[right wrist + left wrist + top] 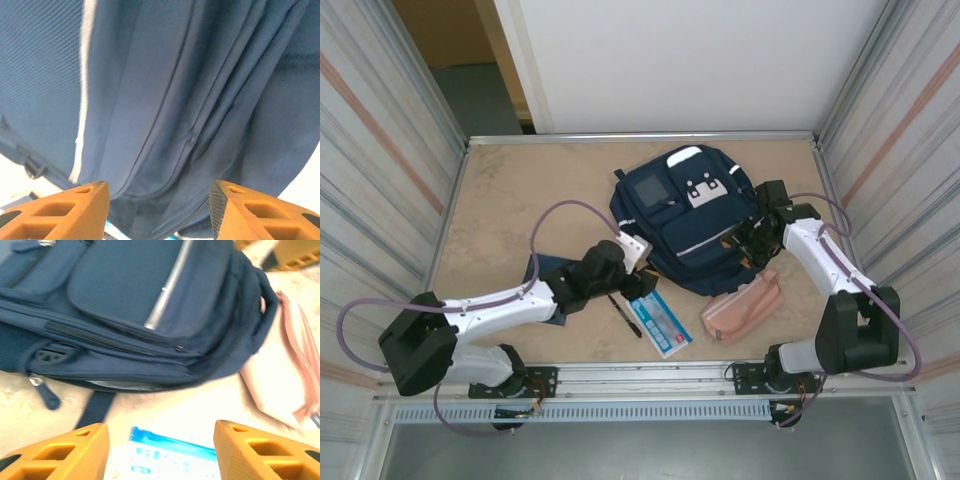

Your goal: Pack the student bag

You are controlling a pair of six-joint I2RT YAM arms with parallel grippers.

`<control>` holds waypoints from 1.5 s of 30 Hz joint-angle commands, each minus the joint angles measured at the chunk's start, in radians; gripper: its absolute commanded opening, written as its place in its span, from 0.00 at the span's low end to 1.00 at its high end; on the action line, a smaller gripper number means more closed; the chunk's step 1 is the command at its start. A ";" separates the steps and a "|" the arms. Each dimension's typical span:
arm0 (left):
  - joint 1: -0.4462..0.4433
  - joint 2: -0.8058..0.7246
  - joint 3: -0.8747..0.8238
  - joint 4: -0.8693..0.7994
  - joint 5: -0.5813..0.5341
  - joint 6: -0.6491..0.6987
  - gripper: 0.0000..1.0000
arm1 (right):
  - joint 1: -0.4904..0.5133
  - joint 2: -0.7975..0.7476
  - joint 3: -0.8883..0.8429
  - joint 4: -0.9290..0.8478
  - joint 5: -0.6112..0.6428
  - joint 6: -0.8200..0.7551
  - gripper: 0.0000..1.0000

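**Top view.** Bag (695,225) lies flat at the table's (500,200) centre-right, front pockets up. Still out on the table: pink pouch (742,308) touching the bag's near edge, a blue-and-white card (660,322) just beside that edge, and a pen (625,315) left of the card. Left gripper (638,268) sits at the bag's near-left corner and right gripper (752,245) at its right side. Finger spread is not readable from here.

**Left wrist.** Left gripper (160,426) has its fingers (60,452) about half apart with nothing between them. The card (165,457) lies on the table below the gap, contact unclear. Bag (140,305) is straight ahead, near but apart. A pale slit beside the zipper pull (45,392) suggests the main zip is partly undone. Pouch (285,370) is to the right.

**Right wrist.** Right gripper (157,187) has its fingers (65,210) likewise about half apart and empty. Bag fabric (175,100), folds and zip seams, is close in front. Touch cannot be confirmed.

**Judgement.** Early stage, with the loose items apparently all unpacked. The step in hand looks like working the bag's opening. The next move calls for one arm to hold the compartment mouth wide while the other takes a clean grip on a loose item.
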 commanded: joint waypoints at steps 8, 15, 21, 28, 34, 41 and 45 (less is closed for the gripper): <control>-0.027 -0.095 -0.073 -0.069 -0.079 -0.100 0.57 | -0.046 0.166 0.022 0.200 0.003 -0.152 0.49; -0.027 -0.190 -0.134 -0.104 -0.123 -0.113 0.57 | 0.017 0.235 0.107 0.215 -0.027 -0.131 0.38; 0.003 -0.276 -0.182 -0.125 -0.146 -0.158 0.62 | 0.136 0.256 0.128 0.220 -0.158 -0.039 0.35; 0.220 -0.329 -0.171 -0.252 -0.032 -0.332 0.67 | 0.303 0.263 0.158 0.184 -0.189 0.050 0.42; 0.296 -0.335 -0.138 -0.248 -0.010 -0.258 0.67 | 0.173 0.210 0.142 0.093 -0.139 0.021 0.49; 0.297 -0.261 -0.075 -0.295 0.015 -0.224 0.66 | 0.112 0.349 0.192 0.196 -0.231 0.052 0.45; 0.297 -0.243 -0.080 -0.284 0.016 -0.236 0.66 | 0.122 0.431 0.274 0.220 -0.211 0.039 0.43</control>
